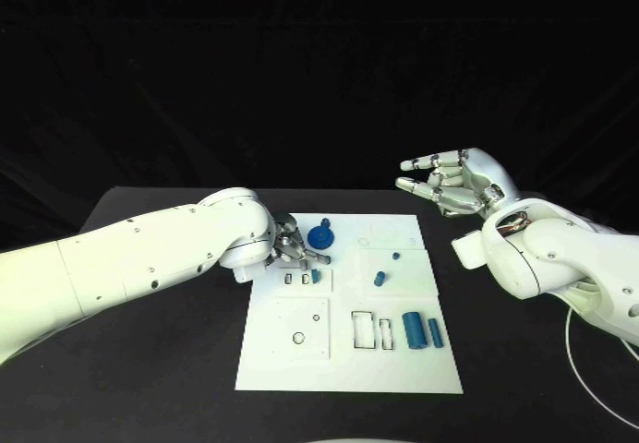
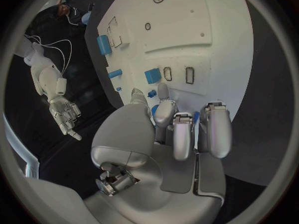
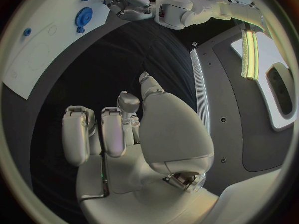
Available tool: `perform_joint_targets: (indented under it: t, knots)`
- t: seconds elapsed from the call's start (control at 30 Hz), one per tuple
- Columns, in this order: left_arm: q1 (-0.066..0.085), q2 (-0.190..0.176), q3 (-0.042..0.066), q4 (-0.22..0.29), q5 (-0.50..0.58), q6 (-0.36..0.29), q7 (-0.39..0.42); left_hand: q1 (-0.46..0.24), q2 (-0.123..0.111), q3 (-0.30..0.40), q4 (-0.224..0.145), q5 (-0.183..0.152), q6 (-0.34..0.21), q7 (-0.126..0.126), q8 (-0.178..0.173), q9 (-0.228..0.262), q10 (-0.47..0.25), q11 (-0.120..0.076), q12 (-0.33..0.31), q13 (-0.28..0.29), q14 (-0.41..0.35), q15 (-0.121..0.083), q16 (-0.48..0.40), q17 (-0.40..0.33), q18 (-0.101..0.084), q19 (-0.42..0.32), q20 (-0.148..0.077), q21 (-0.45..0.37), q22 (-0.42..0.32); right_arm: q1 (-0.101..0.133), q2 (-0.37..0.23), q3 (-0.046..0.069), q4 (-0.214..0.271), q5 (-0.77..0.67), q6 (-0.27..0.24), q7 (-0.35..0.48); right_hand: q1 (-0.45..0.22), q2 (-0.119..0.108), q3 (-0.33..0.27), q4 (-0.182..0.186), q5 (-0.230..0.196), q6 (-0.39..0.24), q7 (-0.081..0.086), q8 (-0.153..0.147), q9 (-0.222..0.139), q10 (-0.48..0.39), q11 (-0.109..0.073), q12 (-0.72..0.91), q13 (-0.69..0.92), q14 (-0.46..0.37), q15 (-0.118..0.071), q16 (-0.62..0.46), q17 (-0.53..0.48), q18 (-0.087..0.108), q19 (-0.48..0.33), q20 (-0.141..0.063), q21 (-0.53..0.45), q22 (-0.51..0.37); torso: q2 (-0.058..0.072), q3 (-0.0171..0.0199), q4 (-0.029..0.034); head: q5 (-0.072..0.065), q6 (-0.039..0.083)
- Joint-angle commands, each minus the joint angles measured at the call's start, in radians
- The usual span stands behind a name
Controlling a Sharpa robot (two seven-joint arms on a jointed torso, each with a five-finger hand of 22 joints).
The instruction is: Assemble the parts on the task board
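Observation:
The white task board (image 1: 349,365) lies mid-table. My left hand (image 1: 291,251) is low over its far left part, fingers (image 2: 181,134) curled down beside the blue gear (image 1: 321,237). Blue shows between those fingers, and I cannot tell whether they grip it. A small blue block (image 2: 152,75) stands next to two narrow slots (image 2: 189,74). A short blue peg (image 1: 379,277) lies mid-board and two blue cylinders (image 1: 422,329) lie near the right edge. My right hand (image 1: 452,183) is raised beyond the board's far right corner, fingers apart and holding nothing. From the right wrist I see the gear (image 3: 82,17) and the left hand (image 3: 127,5).
Two tiny blue studs (image 1: 362,243) sit on the board's far part. Rectangular cut-outs (image 1: 362,329) lie left of the cylinders, and a square plate with small holes (image 1: 300,328) fills the near left. A white cable (image 1: 575,355) runs over the black table at the right.

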Motion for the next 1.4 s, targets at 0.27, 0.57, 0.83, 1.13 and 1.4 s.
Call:
perform_joint_targets:
  t: [0.27, 0.57, 0.83, 1.13, 1.4]
  knots:
    - [-0.006, 0.011, 0.001, -0.009, 0.003, 0.066, -0.011, 0.017, 0.006, -0.003, -0.003, -0.001, -0.012, 0.000, 0.013, 0.018, 0.005, 0.001, 0.008, 0.003, 0.103, -0.005, 0.003, 0.263, -0.016, 0.018, -0.002, 0.006, 0.061, -0.001, 0.002, 0.000, -0.004, -0.028, 0.009, 0.011, -0.001, 0.008, -0.006, -0.001, 0.005, -0.008, 0.000, 0.001, 0.001, -0.006, 0.002, -0.010, -0.003, 0.050, 0.007, -0.007, -0.003, 0.005, -0.008, 0.003, -0.005, 0.014, 0.002, 0.0005, 0.0005, -0.002, -0.012]
    - [-0.008, 0.013, 0.001, -0.006, 0.016, 0.083, -0.012, 0.036, 0.010, 0.000, -0.006, 0.000, -0.018, 0.000, 0.019, 0.031, 0.004, 0.001, 0.009, 0.004, 0.103, -0.004, 0.003, 0.263, -0.017, 0.018, -0.001, 0.007, 0.064, -0.002, 0.008, 0.000, -0.007, -0.025, 0.014, 0.010, -0.002, 0.010, -0.006, 0.000, 0.008, -0.007, 0.000, 0.002, 0.001, -0.008, 0.002, -0.013, -0.006, 0.049, 0.007, -0.008, -0.005, 0.006, -0.009, 0.003, -0.006, 0.012, 0.001, 0.0018, 0.0003, 0.000, -0.017]
    - [-0.008, 0.014, 0.001, -0.008, 0.033, 0.089, -0.013, 0.067, 0.020, 0.012, -0.012, 0.006, -0.025, 0.000, 0.026, 0.051, 0.005, 0.001, 0.011, 0.008, 0.103, -0.004, 0.003, 0.263, -0.017, 0.019, -0.001, 0.009, 0.069, -0.004, 0.010, 0.000, -0.012, -0.023, 0.020, 0.007, -0.001, 0.011, -0.006, 0.000, 0.009, -0.007, 0.000, 0.002, 0.001, -0.009, 0.001, -0.014, -0.006, 0.049, 0.007, -0.008, -0.005, 0.006, -0.009, 0.003, -0.007, 0.011, 0.002, 0.0013, -0.0005, 0.001, -0.018]
    - [-0.008, 0.021, 0.001, -0.009, 0.035, 0.093, -0.013, 0.091, 0.023, 0.022, -0.015, 0.035, -0.032, 0.000, 0.030, 0.067, 0.004, 0.001, 0.011, 0.008, 0.103, -0.004, 0.003, 0.263, -0.017, 0.019, 0.000, 0.011, 0.073, -0.006, 0.013, 0.000, -0.016, -0.023, 0.027, 0.003, -0.001, 0.011, -0.006, 0.000, 0.009, -0.007, 0.000, 0.002, 0.001, -0.009, 0.001, -0.014, -0.006, 0.049, 0.007, -0.008, -0.005, 0.006, -0.010, 0.003, -0.007, 0.011, 0.002, 0.0007, 0.0004, 0.000, -0.021]
    - [-0.008, 0.024, 0.001, -0.011, 0.036, 0.096, -0.013, 0.101, 0.025, 0.028, -0.018, 0.041, -0.033, 0.000, 0.031, 0.073, 0.005, 0.001, 0.012, 0.010, 0.103, -0.004, 0.003, 0.263, -0.018, 0.020, 0.000, 0.012, 0.075, -0.006, 0.015, 0.000, -0.018, -0.023, 0.030, 0.001, -0.001, 0.011, -0.006, 0.000, 0.009, -0.007, 0.000, 0.002, 0.001, -0.009, 0.001, -0.014, -0.006, 0.049, 0.007, -0.008, -0.005, 0.006, -0.010, 0.003, -0.007, 0.011, 0.002, 0.0008, 0.0007, -0.002, -0.022]
